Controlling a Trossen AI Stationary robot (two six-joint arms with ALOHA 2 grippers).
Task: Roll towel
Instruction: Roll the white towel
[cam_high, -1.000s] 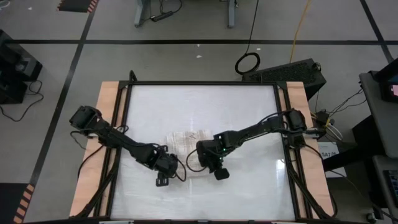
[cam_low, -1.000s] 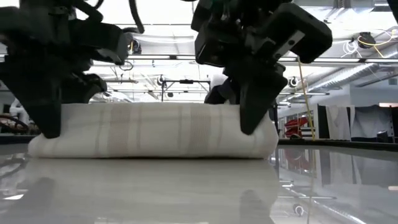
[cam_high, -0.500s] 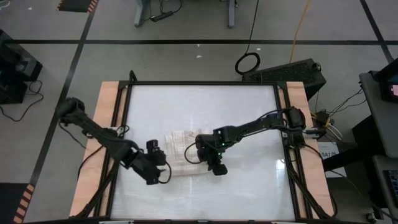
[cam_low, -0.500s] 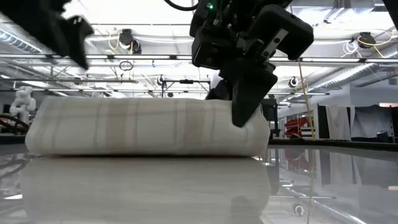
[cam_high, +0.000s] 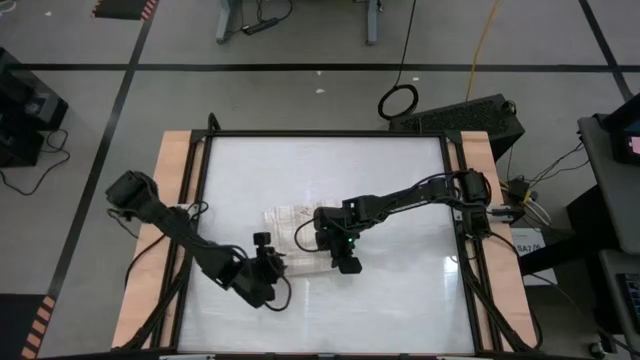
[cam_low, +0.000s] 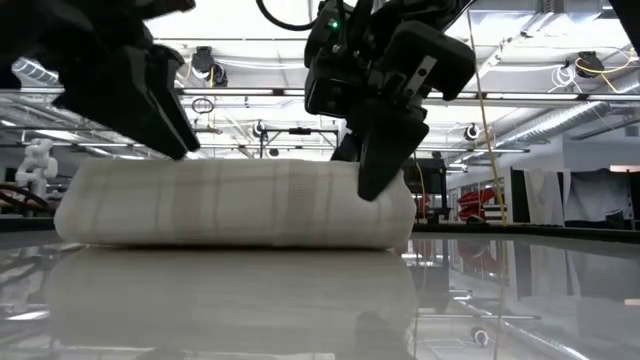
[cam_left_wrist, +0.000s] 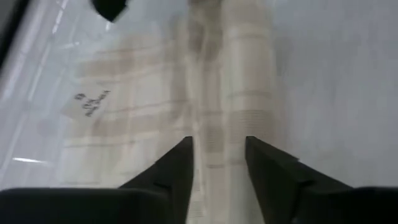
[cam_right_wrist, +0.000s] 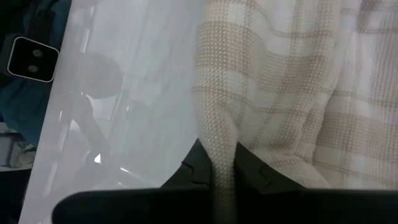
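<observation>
1 towel (cam_high: 295, 238) lies near the middle of the table (cam_high: 400, 170), partly rolled; soft, light cloth, likely best gripped along its rolled edge. At its right end, the right end effector (cam_right_wrist: 216, 167) is pinched on a fold. At its left end, the left end effector (cam_left_wrist: 217, 163) hovers open, holding nothing.

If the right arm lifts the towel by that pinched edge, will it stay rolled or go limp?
Probably limp: the towel is thin woven cloth, and it creases where the right gripper pinches it. The loose roll sags flat on the table, so it may unroll. The glossy tabletop suggests it slides easily.
</observation>
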